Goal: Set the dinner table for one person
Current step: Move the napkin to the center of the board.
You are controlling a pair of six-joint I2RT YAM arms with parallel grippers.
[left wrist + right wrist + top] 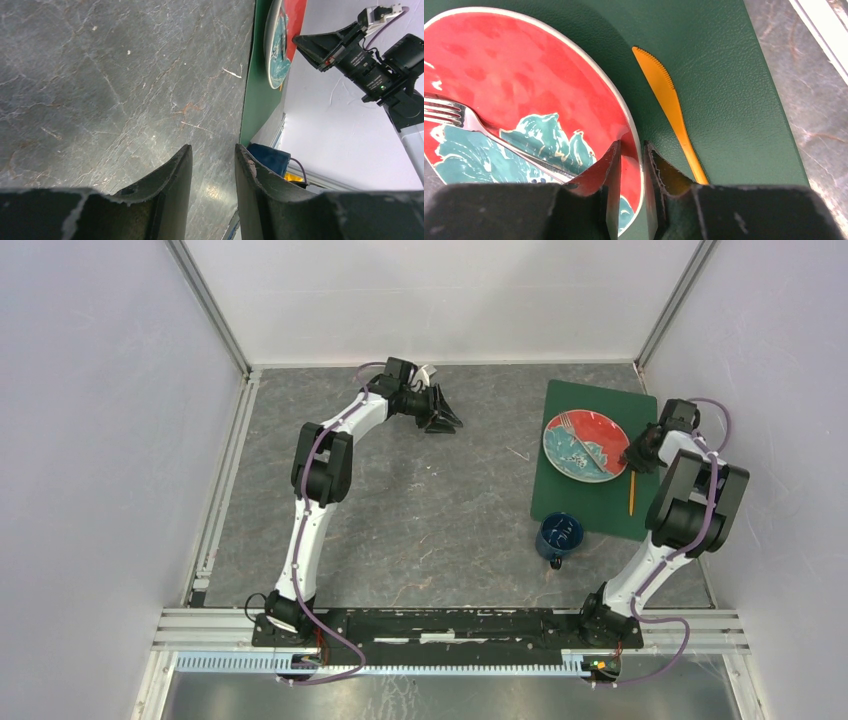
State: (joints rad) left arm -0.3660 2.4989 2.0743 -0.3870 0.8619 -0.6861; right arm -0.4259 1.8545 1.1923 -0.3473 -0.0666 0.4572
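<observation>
The dinner table spreads beneath both arms, the left gripper near twelve o'clock, narrowly parted and empty, and the right gripper at two o'clock, jaws narrow astride the red plate rim, grip unclear.

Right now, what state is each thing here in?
Plate: flat on the placemat, carrying the fork.
Fork: lying across the plate.
Knife: flat on the placemat, beside the plate.
Mug: upright on the dinner table.
Left gripper: jaws apart, empty.
Right gripper: jaws narrow, astride the plate's rim.
</observation>
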